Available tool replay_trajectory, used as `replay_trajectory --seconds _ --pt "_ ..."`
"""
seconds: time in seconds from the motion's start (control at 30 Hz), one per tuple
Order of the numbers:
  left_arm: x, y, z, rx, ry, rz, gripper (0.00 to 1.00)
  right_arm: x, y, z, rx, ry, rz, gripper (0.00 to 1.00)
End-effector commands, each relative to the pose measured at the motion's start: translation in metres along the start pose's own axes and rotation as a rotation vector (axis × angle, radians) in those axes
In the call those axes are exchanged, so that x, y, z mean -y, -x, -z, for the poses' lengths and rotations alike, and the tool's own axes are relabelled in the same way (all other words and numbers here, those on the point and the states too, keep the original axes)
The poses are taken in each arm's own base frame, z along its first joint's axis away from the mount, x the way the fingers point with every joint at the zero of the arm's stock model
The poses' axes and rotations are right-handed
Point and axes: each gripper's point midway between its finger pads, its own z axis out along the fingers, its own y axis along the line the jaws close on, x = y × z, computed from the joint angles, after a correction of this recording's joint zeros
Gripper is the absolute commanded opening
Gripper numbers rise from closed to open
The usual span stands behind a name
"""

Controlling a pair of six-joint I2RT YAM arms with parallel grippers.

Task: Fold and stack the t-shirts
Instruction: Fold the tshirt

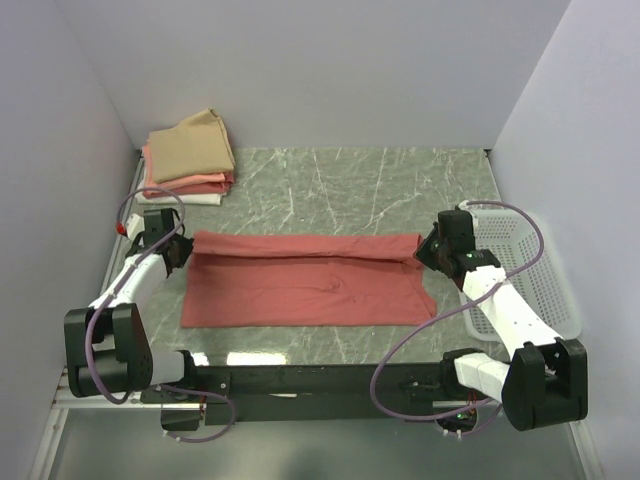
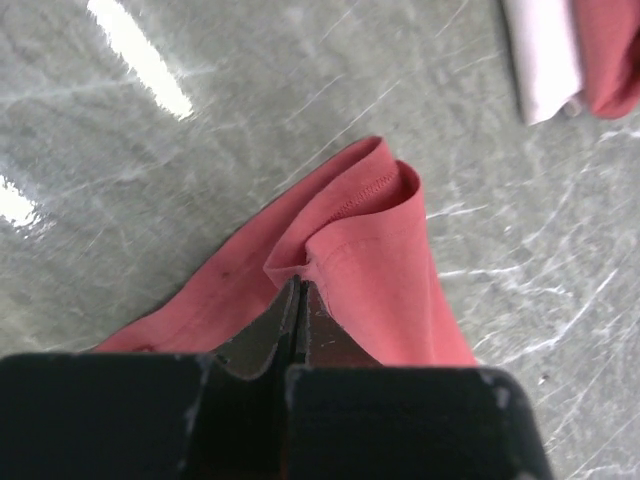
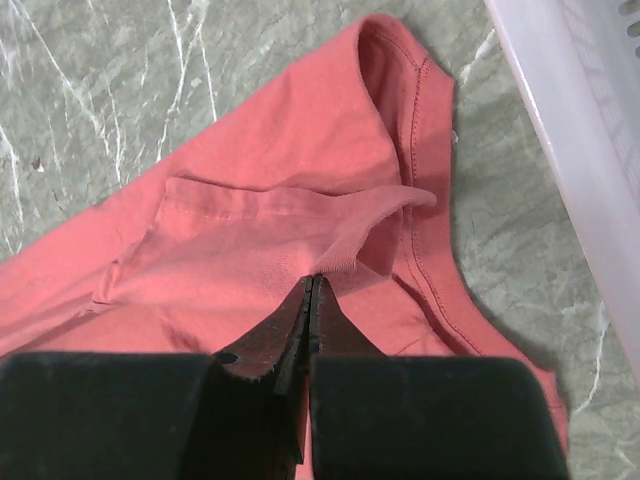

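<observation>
Left gripper point(image 2: 298, 290) and right gripper point(image 3: 310, 287) clamp the half-folded salmon-red cotton t-shirt point(image 1: 300, 290); further folds look due, finished tan-topped stack point(image 1: 190, 150) lies beyond it

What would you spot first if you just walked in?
A big salmon-red cotton t-shirt lies spread out in the middle, pinched at each end by the left tool and the right tool. A neat stack of folded tan, pink and white shirts sits in the far-left corner.
</observation>
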Motion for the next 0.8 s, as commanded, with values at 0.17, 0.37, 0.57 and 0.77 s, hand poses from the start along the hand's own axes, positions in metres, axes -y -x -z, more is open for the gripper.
replay_trajectory --seconds 0.17,0.37,0.57,0.77 --pt "-0.009 -0.005 0.001 0.019 -0.039 0.034 0.01 0.009 -0.002 -0.001 0.025 -0.015 -0.014 0.00" --pt "-0.019 -0.011 0.005 0.027 -0.044 0.045 0.08 0.009 -0.008 -0.001 0.006 0.004 -0.012 0.00" --pt "-0.016 -0.001 0.021 0.069 -0.078 0.045 0.35 0.009 -0.013 0.006 -0.003 0.025 0.001 0.39" --pt "0.015 0.014 0.044 0.116 -0.225 0.012 0.45 -0.012 -0.005 0.014 0.004 0.111 0.025 0.48"
